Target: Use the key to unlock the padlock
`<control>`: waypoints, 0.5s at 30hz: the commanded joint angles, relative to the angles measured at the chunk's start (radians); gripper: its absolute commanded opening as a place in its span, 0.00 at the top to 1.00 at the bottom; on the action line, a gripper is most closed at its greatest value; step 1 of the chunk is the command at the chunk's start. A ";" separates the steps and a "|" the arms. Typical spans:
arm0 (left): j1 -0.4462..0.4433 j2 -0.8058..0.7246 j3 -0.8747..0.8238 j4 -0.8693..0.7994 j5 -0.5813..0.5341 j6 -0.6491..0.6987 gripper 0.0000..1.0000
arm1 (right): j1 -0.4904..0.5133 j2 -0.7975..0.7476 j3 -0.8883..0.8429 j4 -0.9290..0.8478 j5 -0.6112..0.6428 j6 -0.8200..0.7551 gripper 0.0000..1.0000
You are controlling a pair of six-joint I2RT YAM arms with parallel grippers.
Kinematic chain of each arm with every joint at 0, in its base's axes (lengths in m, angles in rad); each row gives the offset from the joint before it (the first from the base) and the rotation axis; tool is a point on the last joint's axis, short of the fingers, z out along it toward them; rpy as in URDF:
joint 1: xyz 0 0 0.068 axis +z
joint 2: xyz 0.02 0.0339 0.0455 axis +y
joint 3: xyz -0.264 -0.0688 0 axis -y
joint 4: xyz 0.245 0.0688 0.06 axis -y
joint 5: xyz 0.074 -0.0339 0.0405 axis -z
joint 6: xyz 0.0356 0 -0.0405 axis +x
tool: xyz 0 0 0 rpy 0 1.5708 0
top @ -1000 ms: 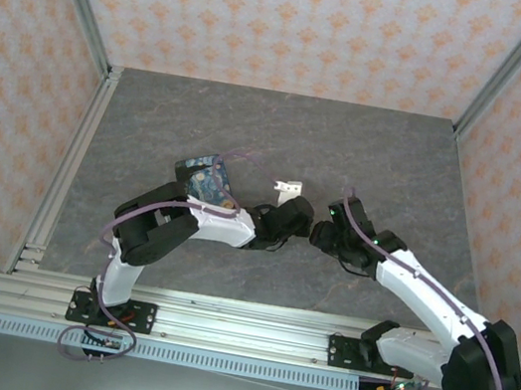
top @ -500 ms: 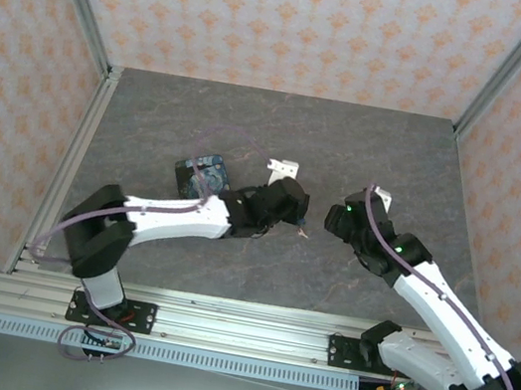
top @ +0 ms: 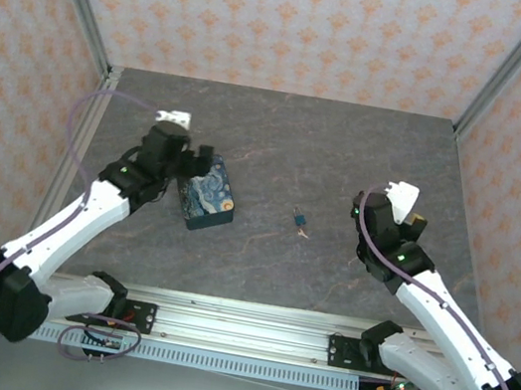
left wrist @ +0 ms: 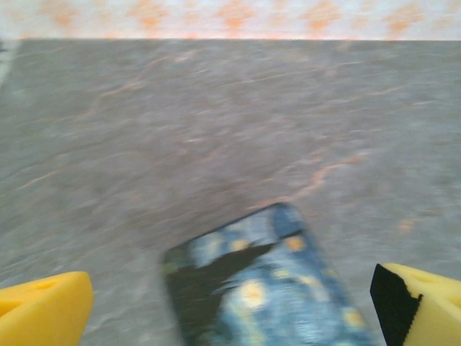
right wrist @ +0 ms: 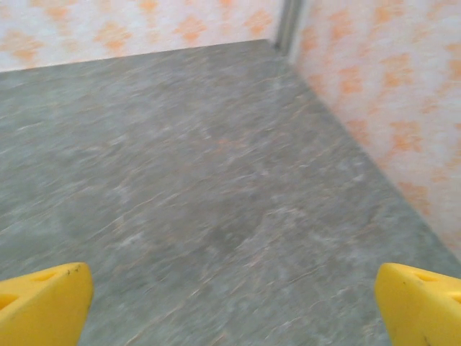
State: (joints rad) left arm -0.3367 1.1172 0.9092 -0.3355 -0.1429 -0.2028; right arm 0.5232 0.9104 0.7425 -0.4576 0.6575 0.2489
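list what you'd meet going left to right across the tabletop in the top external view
painted box → padlock → right gripper

Top view: bright, even, diffuse light from overhead, sharp edge to edge. Table (top: 347, 160) matte grey, with faint soft shadows close under the arms (top: 442, 308). Left wrist view: heavy motion blur, table veining smeared. Painted box (left wrist: 288, 288) soft-edged, a dark jagged painted shape across its left part. Right wrist view: milder blur, veining streaked, wallpaper (right wrist: 374, 94) pale and soft.
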 commanded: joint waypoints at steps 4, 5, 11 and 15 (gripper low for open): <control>0.127 -0.073 -0.240 0.255 -0.039 0.129 0.00 | -0.214 -0.013 -0.232 0.415 0.003 -0.164 0.00; 0.135 -0.071 -0.274 0.293 -0.050 0.176 0.00 | -0.244 -0.011 -0.268 0.473 -0.023 -0.171 0.00; 0.195 -0.080 -0.524 0.665 -0.104 0.211 0.00 | -0.332 0.116 -0.429 0.883 -0.121 -0.198 0.00; 0.254 -0.039 -0.664 0.944 -0.082 0.168 0.00 | -0.338 0.278 -0.463 1.141 -0.179 -0.254 0.00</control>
State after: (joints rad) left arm -0.1097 1.0592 0.2993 0.2951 -0.1993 -0.0257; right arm 0.1928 1.1213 0.3000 0.3786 0.5385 0.0536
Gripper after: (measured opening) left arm 0.998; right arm 0.996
